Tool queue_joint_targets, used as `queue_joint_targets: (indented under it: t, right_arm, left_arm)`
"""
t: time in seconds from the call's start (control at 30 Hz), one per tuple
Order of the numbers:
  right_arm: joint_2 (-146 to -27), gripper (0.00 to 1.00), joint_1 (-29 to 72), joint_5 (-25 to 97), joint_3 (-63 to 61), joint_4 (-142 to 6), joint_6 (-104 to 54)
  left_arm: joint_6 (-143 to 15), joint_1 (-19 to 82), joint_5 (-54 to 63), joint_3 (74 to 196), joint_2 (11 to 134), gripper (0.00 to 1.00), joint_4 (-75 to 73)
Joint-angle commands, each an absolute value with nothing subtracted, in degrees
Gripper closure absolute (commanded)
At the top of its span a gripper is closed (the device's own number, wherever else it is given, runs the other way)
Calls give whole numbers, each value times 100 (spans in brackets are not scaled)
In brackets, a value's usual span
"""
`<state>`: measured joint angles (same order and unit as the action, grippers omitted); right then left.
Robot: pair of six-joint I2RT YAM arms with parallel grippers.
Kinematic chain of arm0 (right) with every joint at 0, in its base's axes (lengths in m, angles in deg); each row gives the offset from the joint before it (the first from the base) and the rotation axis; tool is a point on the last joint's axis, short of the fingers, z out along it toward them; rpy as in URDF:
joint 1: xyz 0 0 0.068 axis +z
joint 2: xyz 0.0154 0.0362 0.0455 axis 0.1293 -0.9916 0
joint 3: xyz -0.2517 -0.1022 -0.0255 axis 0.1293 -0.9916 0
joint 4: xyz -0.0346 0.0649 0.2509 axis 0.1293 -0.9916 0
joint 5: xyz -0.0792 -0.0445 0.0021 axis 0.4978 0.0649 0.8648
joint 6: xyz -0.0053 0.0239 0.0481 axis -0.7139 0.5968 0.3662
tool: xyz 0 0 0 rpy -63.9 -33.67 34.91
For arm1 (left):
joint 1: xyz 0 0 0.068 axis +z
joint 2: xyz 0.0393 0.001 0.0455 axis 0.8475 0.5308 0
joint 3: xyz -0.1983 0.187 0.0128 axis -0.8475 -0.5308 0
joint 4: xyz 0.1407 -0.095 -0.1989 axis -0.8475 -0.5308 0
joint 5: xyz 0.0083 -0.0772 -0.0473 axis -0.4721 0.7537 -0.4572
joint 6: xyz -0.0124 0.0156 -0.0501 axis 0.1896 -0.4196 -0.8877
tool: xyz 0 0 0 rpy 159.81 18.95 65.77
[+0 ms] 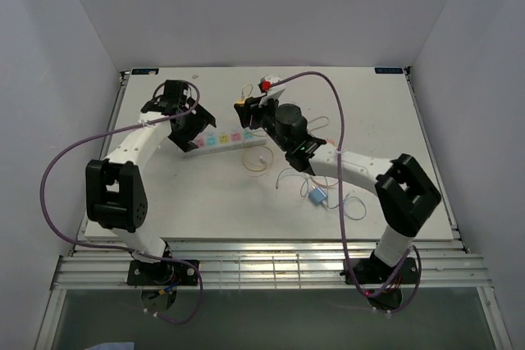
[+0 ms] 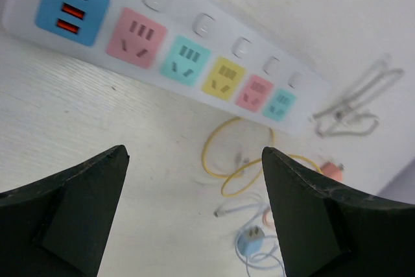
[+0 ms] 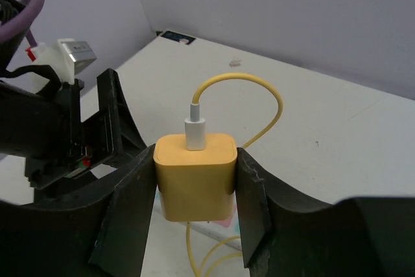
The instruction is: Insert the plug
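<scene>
Between the jaws of your right gripper sits the yellow plug, squeezed tight, high above the power strip. Your left gripper hangs wide apart nearby. Next, you likely need to line the plug up with a socket and push down.

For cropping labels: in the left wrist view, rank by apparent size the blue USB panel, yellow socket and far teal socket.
Blue USB panel
yellow socket
far teal socket
Nearness to camera exaggerates this.

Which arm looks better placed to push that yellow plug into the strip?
The right. The right claw grips the yellow plug well above the power strip; the left claw is open and empty.
</scene>
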<state>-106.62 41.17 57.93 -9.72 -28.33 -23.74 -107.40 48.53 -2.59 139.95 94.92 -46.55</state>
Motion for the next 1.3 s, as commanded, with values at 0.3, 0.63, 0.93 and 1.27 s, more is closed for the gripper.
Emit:
queue_joint_targets:
  t: [0.3, 0.63, 0.93, 1.27]
  right_arm:
    - [-7833, 92, 2072, 6847, 1091, -7236, -3017]
    - [-8025, 92, 1489, 8213, 1940, -7994, -3706]
    - [-8769, 92, 2499, 6846, -759, -5895, -2527]
    - [-11126, 92, 3721, 7252, -286, -5077, -2026]
  left_arm:
    - [-10520, 4625, 312, 13492, 7678, 2, -4298]
    - [-10423, 4625, -162, 13580, 7642, 2, -4720]
    - [-10370, 4625, -628, 13535, 8037, 2, -4957]
    - [-10353, 4748, -989, 13237, 8310, 2, -4984]
